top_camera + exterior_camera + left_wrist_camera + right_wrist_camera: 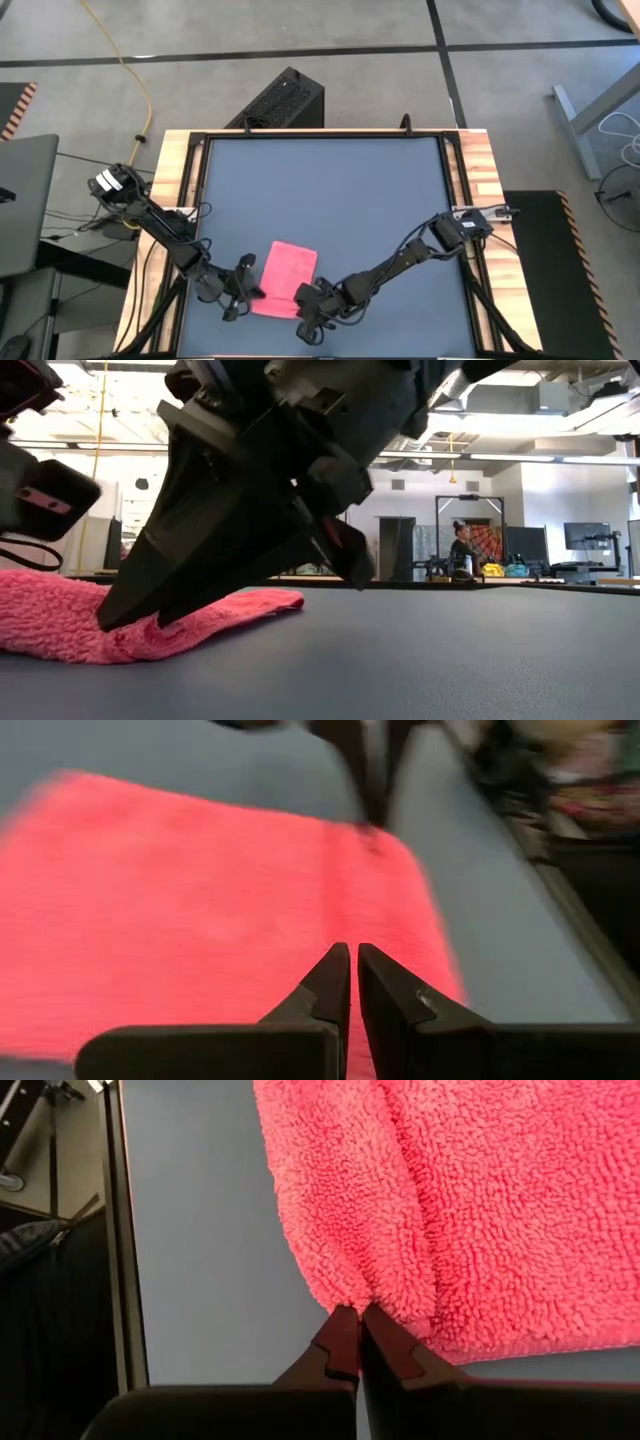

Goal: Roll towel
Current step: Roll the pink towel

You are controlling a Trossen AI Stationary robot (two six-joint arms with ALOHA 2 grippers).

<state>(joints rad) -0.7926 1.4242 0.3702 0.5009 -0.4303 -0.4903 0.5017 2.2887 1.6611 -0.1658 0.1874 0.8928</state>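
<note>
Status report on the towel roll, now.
Left gripper shut on the towel's near edge. Right gripper shut on a pinched fold. Towel mostly flat, unrolled. Nothing in the way.

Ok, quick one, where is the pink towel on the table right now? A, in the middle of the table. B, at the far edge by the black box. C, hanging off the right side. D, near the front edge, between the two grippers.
D: in the high view the towel lies near the front edge, with the left gripper and the right gripper at its two sides.
</note>
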